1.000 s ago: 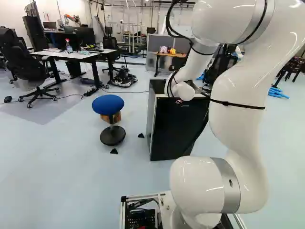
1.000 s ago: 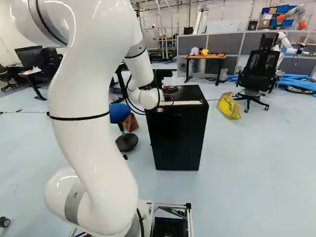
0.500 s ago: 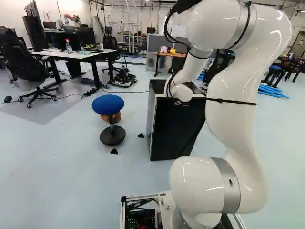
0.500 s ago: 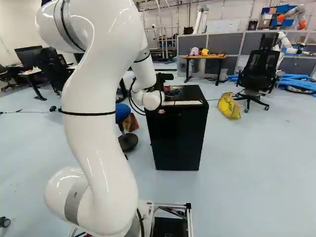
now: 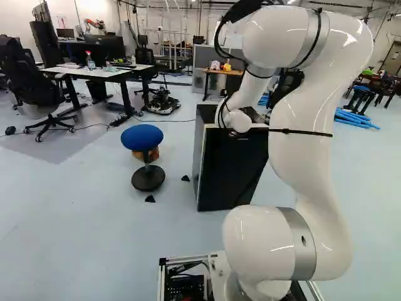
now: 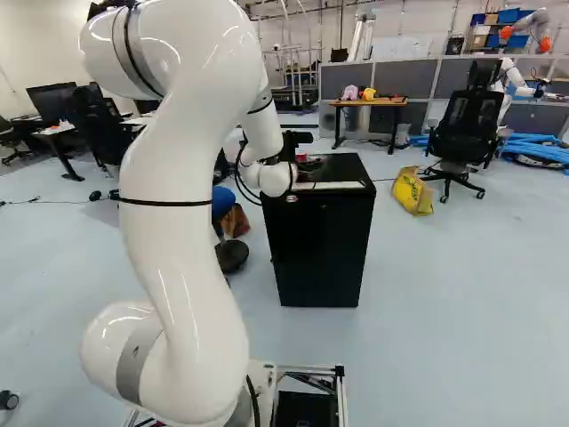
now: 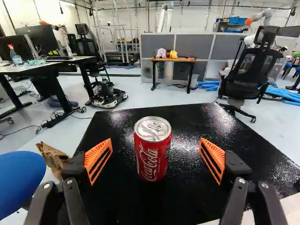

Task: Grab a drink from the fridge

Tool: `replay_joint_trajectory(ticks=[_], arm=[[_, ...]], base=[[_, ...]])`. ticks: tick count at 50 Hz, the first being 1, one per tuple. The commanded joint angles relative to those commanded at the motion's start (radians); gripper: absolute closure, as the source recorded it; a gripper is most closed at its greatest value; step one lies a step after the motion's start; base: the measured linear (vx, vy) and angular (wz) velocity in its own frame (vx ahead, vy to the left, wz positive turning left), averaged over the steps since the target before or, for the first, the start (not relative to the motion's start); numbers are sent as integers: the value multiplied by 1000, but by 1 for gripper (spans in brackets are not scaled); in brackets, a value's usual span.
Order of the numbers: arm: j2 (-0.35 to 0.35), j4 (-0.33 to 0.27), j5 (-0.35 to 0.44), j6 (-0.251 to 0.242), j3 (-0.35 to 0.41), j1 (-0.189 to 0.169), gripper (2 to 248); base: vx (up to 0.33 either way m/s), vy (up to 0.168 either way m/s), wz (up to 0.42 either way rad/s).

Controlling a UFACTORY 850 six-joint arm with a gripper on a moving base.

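Can [image 7: 152, 157], red with a silver lid, standing upright on the glossy black top of the fridge [image 6: 320, 245]. My claw [image 6: 292, 145] is at the fridge top, reached over from the base side. Wrist view: claw [image 7: 155, 160] released, its two fingers spread wide, one orange pad [image 7: 89, 158] on either side of the can, both apart from it. Blue stool [image 5: 142, 138] noted left of the fridge in the left base view, well apart from the can. Yellow bag [image 6: 412, 192] lies on the floor, right of the fridge in the right base view.
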Motion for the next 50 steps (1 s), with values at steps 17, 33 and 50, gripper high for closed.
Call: replay_joint_trajectory(ticks=[17, 33, 50], arm=[[1, 0, 0, 0, 1, 2, 3], [1, 0, 0, 0, 1, 2, 65], [4, 0, 0, 0, 1, 2, 156]], base=[[0, 0, 0], [0, 0, 0], [0, 0, 0]])
